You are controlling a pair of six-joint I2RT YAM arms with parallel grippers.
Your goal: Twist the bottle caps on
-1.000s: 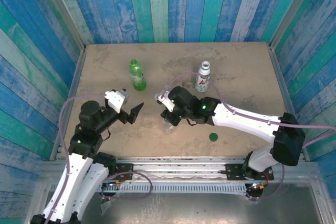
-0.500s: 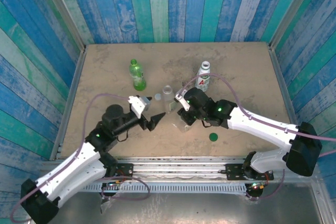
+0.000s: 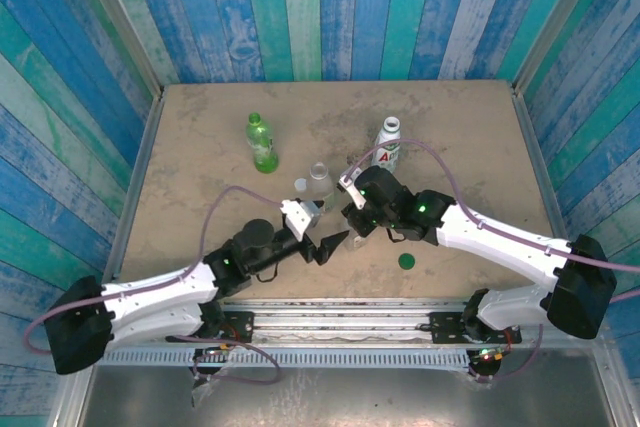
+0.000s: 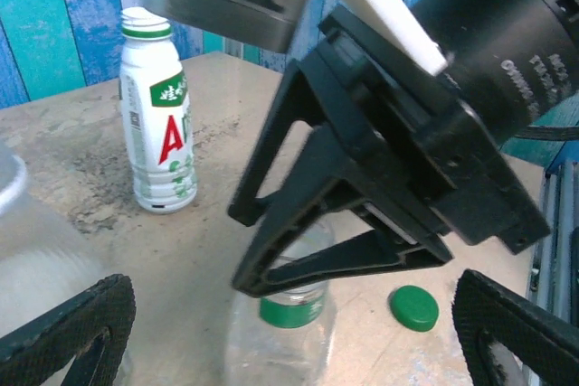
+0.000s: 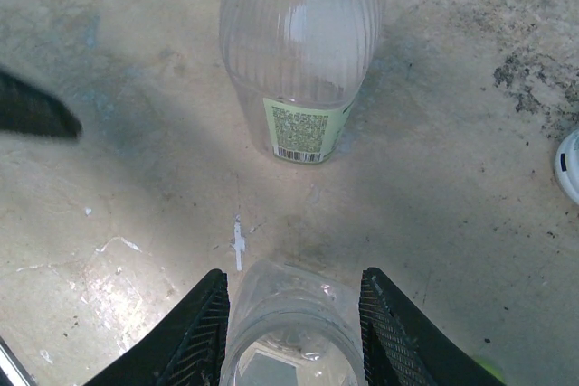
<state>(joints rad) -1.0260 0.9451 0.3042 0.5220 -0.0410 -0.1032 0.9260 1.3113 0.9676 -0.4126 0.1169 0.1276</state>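
Observation:
My right gripper point(image 5: 291, 314) is shut on the neck of the short clear bottle point(image 5: 288, 336), which stands uncapped on the table; a green ring point(image 4: 291, 310) circles its neck. My left gripper point(image 3: 326, 229) is open just left of it, its pads point(image 4: 68, 332) wide on either side of the bottle. The dark green cap point(image 3: 406, 261) lies on the table to the right. The tall clear bottle point(image 3: 320, 182) stands behind, a small white cap point(image 3: 300, 186) beside it. The white labelled bottle point(image 3: 387, 147) and the green bottle point(image 3: 262, 142) stand farther back.
Blue and green plank walls enclose the tan table point(image 3: 200, 237) on three sides. The base of the white labelled bottle shows at the right edge of the right wrist view. The right arm point(image 3: 480, 232) stretches across the near right of the table.
My left arm has swung right across the table, bringing its open gripper up beside the short bottle. My right gripper moved a little to the right with the bottle, then held still.

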